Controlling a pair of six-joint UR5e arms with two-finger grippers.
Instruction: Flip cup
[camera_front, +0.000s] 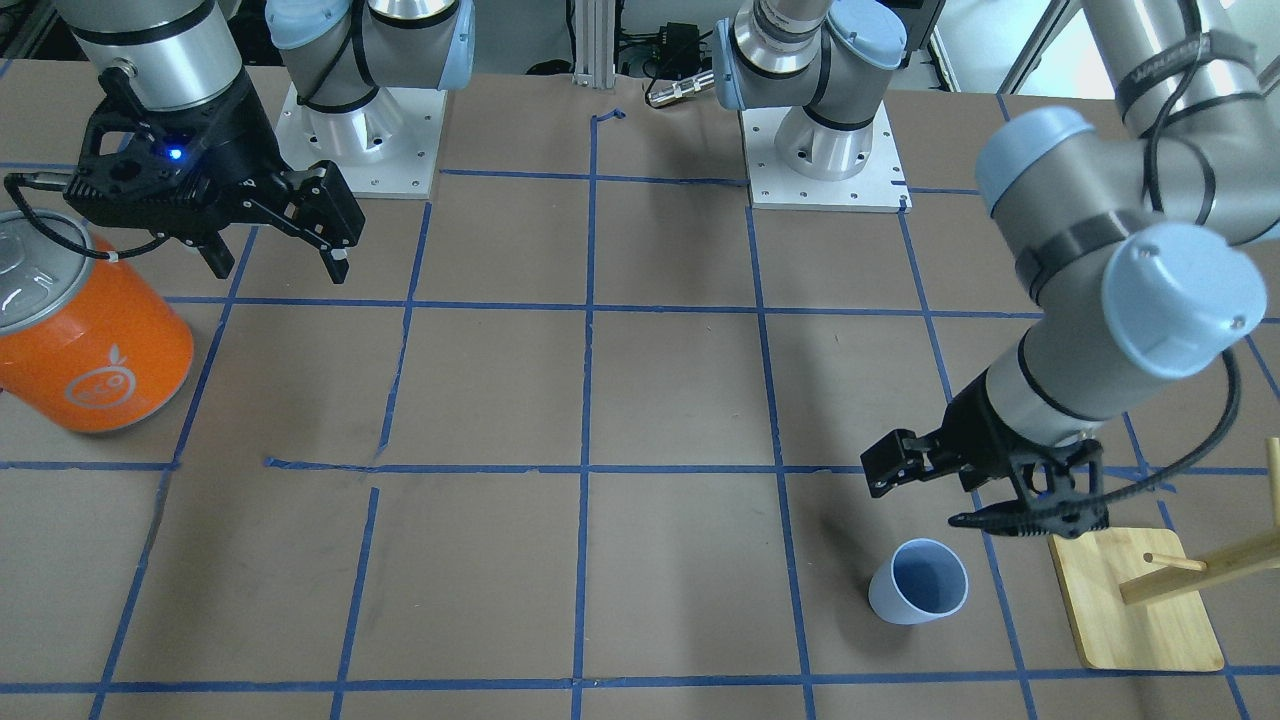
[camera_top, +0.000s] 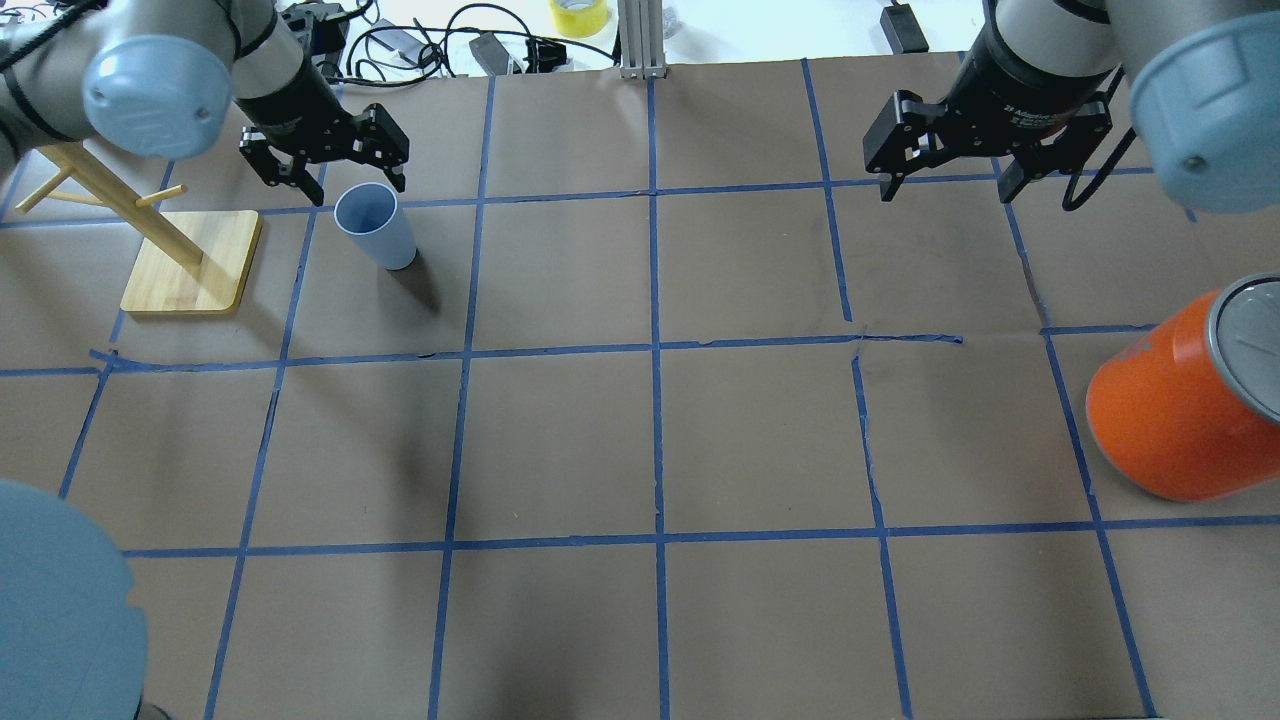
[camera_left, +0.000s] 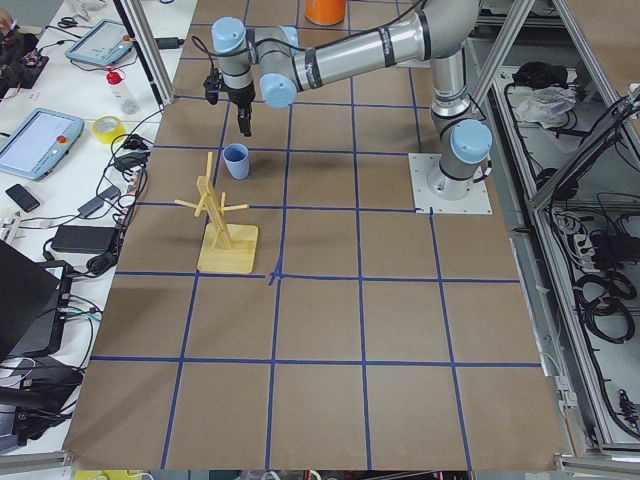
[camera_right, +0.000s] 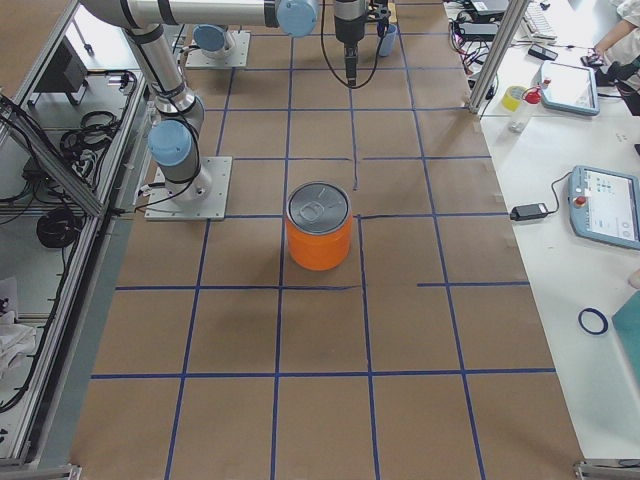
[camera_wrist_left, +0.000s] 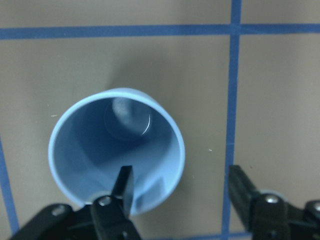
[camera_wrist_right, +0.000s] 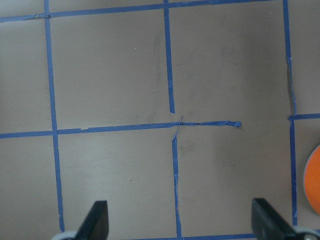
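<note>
Left gripper (camera_wrist_left: 181, 180) – spread wide, well above cup (camera_wrist_left: 85, 150), nothing between its tips | cup – stands mouth up, long axis up-down, near bench's far left corner | right gripper (camera_wrist_right: 177, 222) – spread wide, holds nothing, well apart from cup | left arm nearer

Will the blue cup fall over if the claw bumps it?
Probably. The cup looks empty and thin, so likely light. It stands on its narrower base, so a push near the rim could tip it; then it may roll.
</note>
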